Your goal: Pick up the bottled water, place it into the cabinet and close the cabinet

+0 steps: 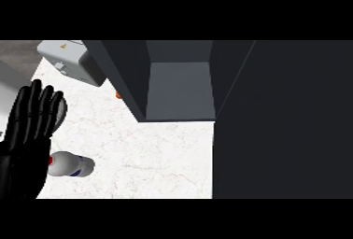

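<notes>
bottled water (71, 165) stands upright, well left of the open cabinet (180, 91); your left hand (29, 135) beside it, fingers straight, empty.

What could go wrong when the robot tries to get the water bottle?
1. The bottle stands upright on the counter, so it may tip over if the left hand, open right beside it, nudges it.
2. The bottle sits near the counter's front edge and might fall off.
3. The cabinet opening looks narrow, and its open door stands close, so the bottle could bump an edge going in.
</notes>
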You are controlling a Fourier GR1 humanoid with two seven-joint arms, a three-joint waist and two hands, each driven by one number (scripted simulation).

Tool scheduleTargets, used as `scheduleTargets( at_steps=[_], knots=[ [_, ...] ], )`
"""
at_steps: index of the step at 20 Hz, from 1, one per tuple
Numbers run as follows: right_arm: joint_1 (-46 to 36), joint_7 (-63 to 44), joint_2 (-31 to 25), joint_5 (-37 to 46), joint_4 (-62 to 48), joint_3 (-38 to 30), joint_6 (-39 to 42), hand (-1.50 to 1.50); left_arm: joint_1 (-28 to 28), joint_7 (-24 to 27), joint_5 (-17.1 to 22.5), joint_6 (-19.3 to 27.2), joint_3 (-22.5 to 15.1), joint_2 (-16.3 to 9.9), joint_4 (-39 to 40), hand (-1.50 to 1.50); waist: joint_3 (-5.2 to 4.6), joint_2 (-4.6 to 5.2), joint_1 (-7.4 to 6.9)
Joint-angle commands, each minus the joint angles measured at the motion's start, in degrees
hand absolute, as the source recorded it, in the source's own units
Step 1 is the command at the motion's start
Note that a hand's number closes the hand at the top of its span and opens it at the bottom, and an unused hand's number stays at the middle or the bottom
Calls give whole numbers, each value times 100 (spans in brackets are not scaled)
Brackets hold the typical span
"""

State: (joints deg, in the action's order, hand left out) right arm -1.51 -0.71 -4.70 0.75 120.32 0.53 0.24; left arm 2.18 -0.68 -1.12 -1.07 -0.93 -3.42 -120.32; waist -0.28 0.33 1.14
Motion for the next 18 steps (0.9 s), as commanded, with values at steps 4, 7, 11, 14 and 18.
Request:
scheduleTargets(
  at_steps=[4,7,11,14,18],
  knots=[
    [1093,207,-122,-22,353,-33,319,-150,739,100,50,198,648,-96,-815,-150,28,-56,-143],
    [1439,-408,17,-772,646,361,662,-150,1089,-595,820,943,691,324,-940,-150,19,-99,-231],
    [2083,-775,-118,-1141,1522,395,836,-150,2080,-894,1197,1056,452,335,-2051,-150,26,-94,-175],
    [2959,-477,-218,-1281,1985,327,1157,-150,2614,-643,1328,1063,352,339,-2230,-150,28,-73,-100],
    [3103,-831,-265,-1453,2506,246,1141,-150,3440,-150,1063,1108,-406,340,-2487,-150,27,-70,-142]
  ],
)
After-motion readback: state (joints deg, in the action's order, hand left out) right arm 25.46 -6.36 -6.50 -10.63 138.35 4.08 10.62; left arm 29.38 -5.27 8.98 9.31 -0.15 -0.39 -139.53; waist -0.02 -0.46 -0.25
